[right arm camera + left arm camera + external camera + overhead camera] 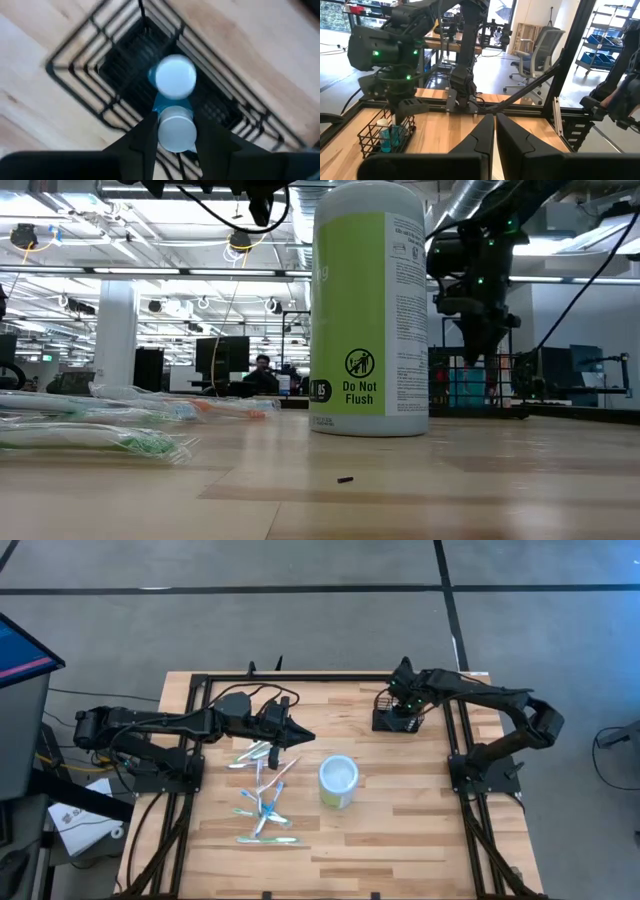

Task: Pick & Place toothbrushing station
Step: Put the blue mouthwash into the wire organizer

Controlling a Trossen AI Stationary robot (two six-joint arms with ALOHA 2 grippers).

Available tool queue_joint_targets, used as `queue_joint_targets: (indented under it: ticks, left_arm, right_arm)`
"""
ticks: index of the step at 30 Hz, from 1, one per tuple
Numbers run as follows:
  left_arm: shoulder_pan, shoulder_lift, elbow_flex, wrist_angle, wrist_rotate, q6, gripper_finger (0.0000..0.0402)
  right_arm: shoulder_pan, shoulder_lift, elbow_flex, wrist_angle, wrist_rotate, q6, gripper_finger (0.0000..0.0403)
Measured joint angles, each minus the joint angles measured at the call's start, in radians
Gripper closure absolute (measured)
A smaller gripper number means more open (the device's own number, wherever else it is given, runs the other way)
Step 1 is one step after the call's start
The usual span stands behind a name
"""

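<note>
The black wire-mesh basket [398, 720] stands on its base at the far right of the table. It also shows in the left wrist view [370, 137] and the right wrist view [95, 65]. Two blue tubes with white caps stand in it. My right gripper [176, 127] reaches down into the basket from above and is opening around one capped tube [176, 131]. My left gripper [300, 737] is shut and empty, above the table's middle left, near the packed toothbrushes [262, 790]. The white-and-pale-green wipes canister stands between the arms. My right gripper has the white cap [165, 137] of one blue tube between its two fingers. The fingers come from above, pointing down into the basket. The tube stands upright inside the basket; its lower end is hidden below the cap.
Several wrapped toothbrushes [100, 425] lie spread on the wood at the near left. The wipes canister stands near the table's middle. A black metal frame [330, 677] runs along the table's far edge and sides, close behind the basket.
</note>
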Motion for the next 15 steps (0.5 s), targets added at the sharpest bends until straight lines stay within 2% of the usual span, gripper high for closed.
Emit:
queue_joint_targets:
  ticks: [15]
  left_arm:
    - [0.0, 0.0, 0.0, -0.003, 0.0, 0.0, 0.039]
  right_arm:
    - [0.0, -0.008, 0.0, 0.01, -0.001, -0.023, 0.0291]
